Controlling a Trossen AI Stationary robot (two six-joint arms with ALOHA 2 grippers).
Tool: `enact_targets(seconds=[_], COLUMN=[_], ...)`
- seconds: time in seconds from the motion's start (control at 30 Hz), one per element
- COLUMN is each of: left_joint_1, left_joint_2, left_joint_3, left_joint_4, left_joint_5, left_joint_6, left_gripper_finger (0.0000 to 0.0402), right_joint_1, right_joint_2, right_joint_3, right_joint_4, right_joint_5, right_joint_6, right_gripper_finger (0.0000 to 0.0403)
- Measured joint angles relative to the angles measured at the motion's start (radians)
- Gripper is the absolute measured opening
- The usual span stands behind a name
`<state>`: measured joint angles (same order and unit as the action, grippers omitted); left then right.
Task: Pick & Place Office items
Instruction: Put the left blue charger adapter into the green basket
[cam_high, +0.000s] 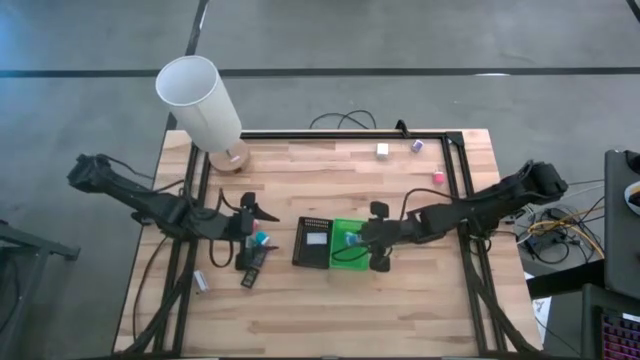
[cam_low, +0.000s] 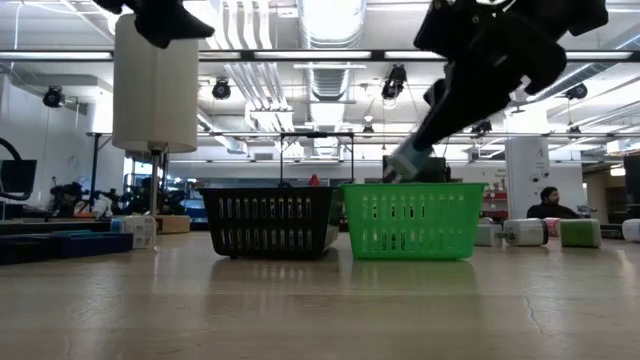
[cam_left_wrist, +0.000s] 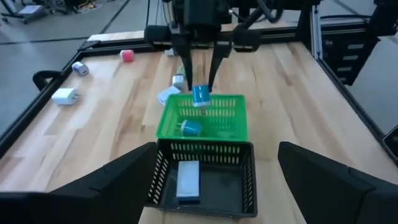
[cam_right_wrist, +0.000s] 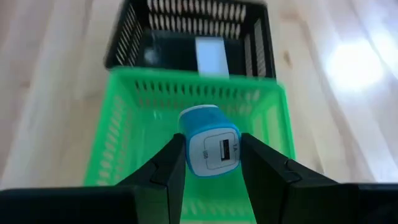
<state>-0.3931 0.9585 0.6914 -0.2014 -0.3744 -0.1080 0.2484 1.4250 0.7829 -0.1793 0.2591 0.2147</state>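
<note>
Clamped between the two dark fingers of the right hand (cam_right_wrist: 211, 163) is a small teal-and-white charger block (cam_right_wrist: 210, 146), its white face with a USB slot turned toward the wrist camera; it looks like a rounded, hard plastic cube, teal around the body and white on the end. Just beyond and below that hand the green basket (cam_right_wrist: 152, 93) is seen, and the block is held above its open top, so the drop is judged to be close but not yet made. One teal block (cam_left_wrist: 189, 128) already lies inside the green basket, beneath the held one. Past the green basket, farther from the right hand, the black basket (cam_left_wrist: 163, 177) is set touching it, with a flat pale rectangular item (cam_left_wrist: 188, 180) lying on its floor. So a part of the sorting is judged done. Much is left: a pink block (cam_high: 438, 177), a purple block (cam_high: 416, 146) and a white block (cam_high: 382, 149) are scattered well apart from the right hand on the bench (cam_high: 300, 310), and a few more items (cam_high: 258, 240) lie just beside the left hand (cam_high: 244, 228), which is spread wide and carries nothing, on the black basket's far side from the right hand.
</note>
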Motion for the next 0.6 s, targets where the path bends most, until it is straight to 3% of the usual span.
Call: enact_targets(seconds=[0.3, 0.6], left_joint_1=[-0.016, -0.016], left_joint_2=[0.000, -0.009], left_joint_3=[-0.163, -0.208], left_joint_4=[0.352, 0.371], left_joint_5=[0.045, 0.045], left_joint_6=[0.006, 0.006], left_gripper_finger=[0.0344, 0.0344], right_joint_1=[-0.029, -0.029], right_joint_2=[0.038, 0.110], right_joint_3=[0.000, 0.000], right_joint_4=[-0.034, -0.032], right_joint_5=[-0.105, -0.143], right_joint_6=[0.126, 0.171], right_gripper_finger=[0.0121, 0.0121])
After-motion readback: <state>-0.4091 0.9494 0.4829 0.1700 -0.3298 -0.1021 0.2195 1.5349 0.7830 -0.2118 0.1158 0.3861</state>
